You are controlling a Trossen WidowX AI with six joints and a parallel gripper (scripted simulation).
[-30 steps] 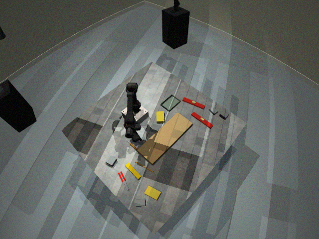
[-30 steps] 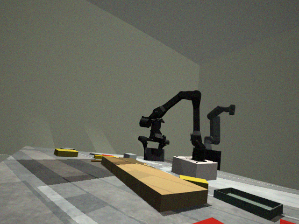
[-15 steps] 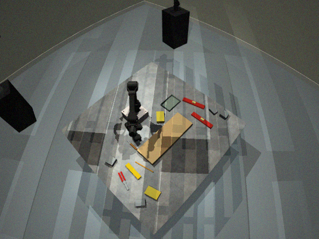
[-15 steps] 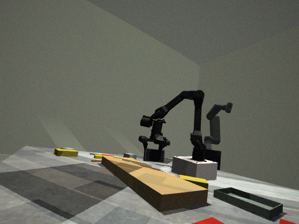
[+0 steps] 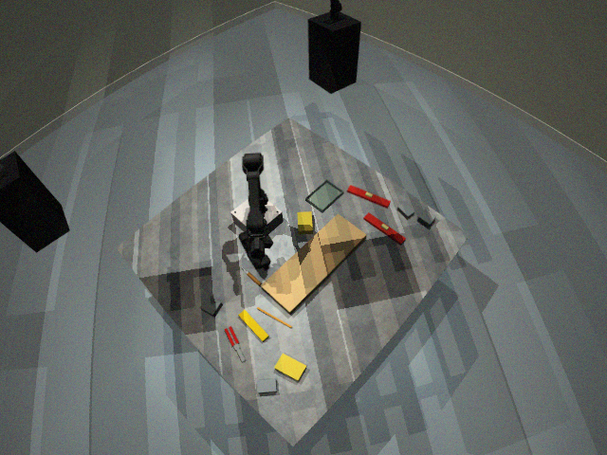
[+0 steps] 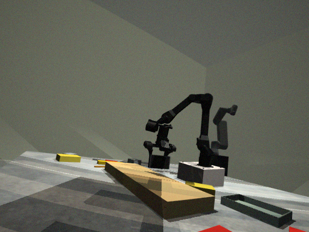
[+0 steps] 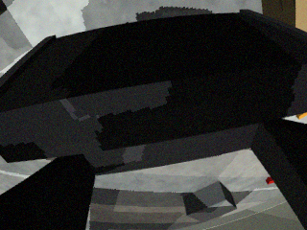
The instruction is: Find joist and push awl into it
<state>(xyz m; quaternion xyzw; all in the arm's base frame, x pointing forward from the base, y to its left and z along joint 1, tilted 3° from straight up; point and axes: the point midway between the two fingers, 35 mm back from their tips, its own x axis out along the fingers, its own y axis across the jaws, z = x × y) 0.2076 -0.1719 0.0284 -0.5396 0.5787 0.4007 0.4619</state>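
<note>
My gripper (image 5: 259, 263) (image 6: 159, 153) is shut on the stud finder (image 6: 159, 161) (image 7: 160, 77), a black block that fills most of the wrist view. It hangs low over the floor beside the near left end of the floor panel (image 5: 313, 262) (image 6: 159, 187), a long tan board. The awl (image 5: 252, 278), with an orange handle, lies on the floor just past the gripper by the panel's corner. The tray (image 5: 323, 195) (image 6: 257, 208), dark green and shallow, sits beyond the panel's other end.
A yellow block (image 5: 304, 221) (image 6: 201, 186) lies between the arm's white base (image 5: 240, 213) (image 6: 199, 173) and the panel. Two red levels (image 5: 368, 195) (image 5: 384, 227), grey blocks (image 5: 406, 210), a yellow bar (image 5: 253, 325), an orange pencil (image 5: 274, 317), red pliers (image 5: 232, 340) and a yellow pad (image 5: 290, 366) lie around. Black pillars (image 5: 333, 44) (image 5: 27, 206) stand farther off.
</note>
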